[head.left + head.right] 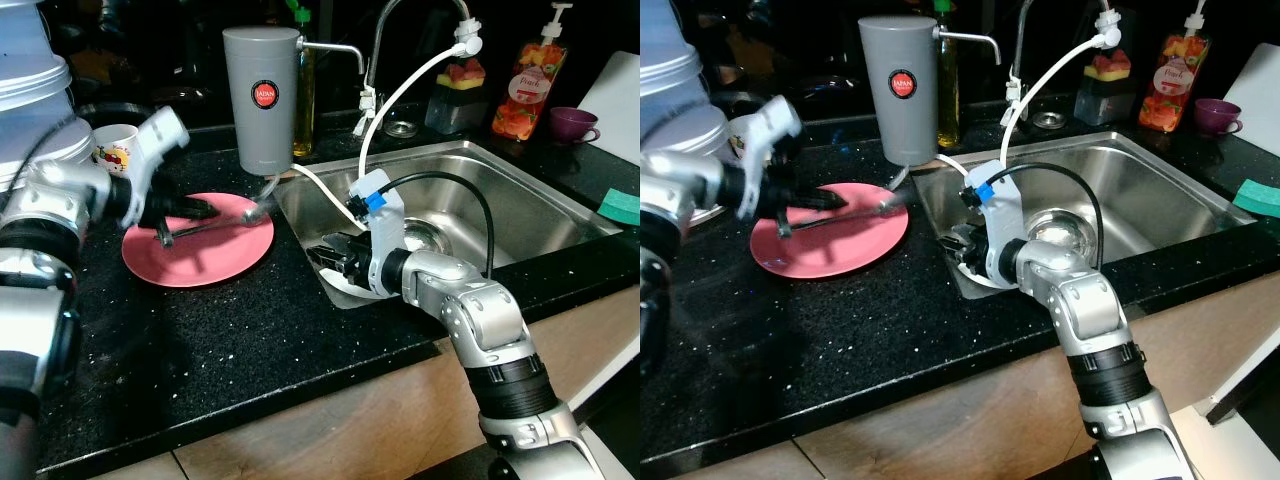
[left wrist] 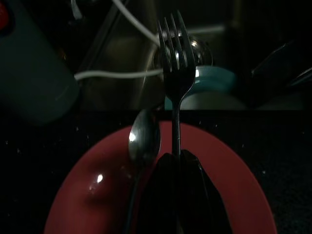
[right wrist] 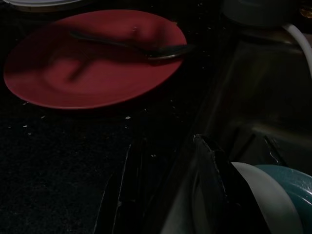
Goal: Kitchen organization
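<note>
A round pink plate lies flat on the black speckled table, just beside the left edge of the shiny steel sink. A silver spoon lies on the plate with its bowl pointing toward the sink.

The left gripper is over the plate. Its black fingers are pinched tight on the handle of a silver fork. The fork sticks straight out past the fingers, and its four thin prongs point toward the sink. It is shiny and a little blurred in the eye views.

The right gripper is at the near left corner of the sink. Its fingers are spread apart, one finger above a white dish that sits with a teal bowl in that corner.

A tall grey canister with a red round label stands on the table behind the plate. A white hose runs from the tap down to the sink edge. A cup with a Hello Kitty picture stands near the back of the table.
</note>
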You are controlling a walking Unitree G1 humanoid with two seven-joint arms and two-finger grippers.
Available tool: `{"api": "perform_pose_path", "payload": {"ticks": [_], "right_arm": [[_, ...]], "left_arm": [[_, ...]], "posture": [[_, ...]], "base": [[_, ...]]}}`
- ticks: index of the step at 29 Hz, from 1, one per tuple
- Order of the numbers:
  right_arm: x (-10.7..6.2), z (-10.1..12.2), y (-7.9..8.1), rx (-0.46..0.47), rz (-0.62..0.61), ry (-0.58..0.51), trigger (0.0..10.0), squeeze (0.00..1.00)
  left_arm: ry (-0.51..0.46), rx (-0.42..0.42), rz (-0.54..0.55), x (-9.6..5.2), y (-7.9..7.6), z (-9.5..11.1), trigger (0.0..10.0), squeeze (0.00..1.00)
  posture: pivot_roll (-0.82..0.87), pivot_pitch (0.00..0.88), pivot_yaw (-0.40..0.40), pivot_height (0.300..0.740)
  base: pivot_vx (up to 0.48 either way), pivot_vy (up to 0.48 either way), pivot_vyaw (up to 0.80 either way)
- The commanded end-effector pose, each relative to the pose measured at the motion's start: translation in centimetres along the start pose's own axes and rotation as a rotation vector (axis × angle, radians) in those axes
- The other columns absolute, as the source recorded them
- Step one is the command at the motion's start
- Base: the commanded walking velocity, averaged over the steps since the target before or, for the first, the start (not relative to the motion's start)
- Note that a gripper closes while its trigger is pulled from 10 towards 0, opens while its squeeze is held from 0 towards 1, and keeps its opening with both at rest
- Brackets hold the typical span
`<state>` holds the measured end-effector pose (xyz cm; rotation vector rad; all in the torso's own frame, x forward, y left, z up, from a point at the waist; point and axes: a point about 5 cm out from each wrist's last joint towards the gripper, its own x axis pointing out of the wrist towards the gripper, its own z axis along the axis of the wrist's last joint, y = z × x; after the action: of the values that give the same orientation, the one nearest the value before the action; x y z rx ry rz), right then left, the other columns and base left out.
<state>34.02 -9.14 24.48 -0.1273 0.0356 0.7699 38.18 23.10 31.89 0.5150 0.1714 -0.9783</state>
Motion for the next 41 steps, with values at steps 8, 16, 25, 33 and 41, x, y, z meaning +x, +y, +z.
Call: {"api": "perform_pose_path", "payload": {"ticks": [8, 16, 25, 33, 41], "right_arm": [[0.2, 0.1, 0.0, 0.008, 0.009, -0.009, 10.0, 0.00], [0.4, 1.3, -0.1, 0.080, -0.061, -0.139, 10.0, 0.00], [0.7, 3.3, 0.8, 0.351, -0.147, -0.391, 10.0, 0.00], [0.6, 3.6, 1.9, 0.458, -0.158, -0.480, 10.0, 1.00], [0.8, 3.6, 3.0, 0.453, -0.136, -0.476, 10.0, 1.00]], "left_arm": [[-0.037, 0.026, 0.013, -1.3, 0.4, 0.9, 0.0, 0.00], [-0.551, -0.069, 0.269, -0.8, 1.2, 3.4, 0.0, 0.00], [-0.369, -0.064, 0.695, 4.2, -0.6, -0.4, 0.0, 0.00], [-0.311, 0.053, 0.690, 5.9, -4.5, -1.6, 0.0, 0.00], [-0.542, -0.175, 0.632, 6.1, -7.8, -0.3, 0.0, 0.00]], "posture": [[-0.02, 0.025, 0.031, 0.740], [-0.02, 0.024, 0.033, 0.740], [-0.04, 0.041, 0.036, 0.740], [-0.04, 0.056, 0.035, 0.740], [-0.03, 0.063, 0.039, 0.740]], "base": [[0.000, 0.000, 0.00], [0.000, 0.000, 0.00], [0.000, 0.000, 0.00], [0.000, 0.000, 0.00], [0.000, 0.000, 0.00]]}}
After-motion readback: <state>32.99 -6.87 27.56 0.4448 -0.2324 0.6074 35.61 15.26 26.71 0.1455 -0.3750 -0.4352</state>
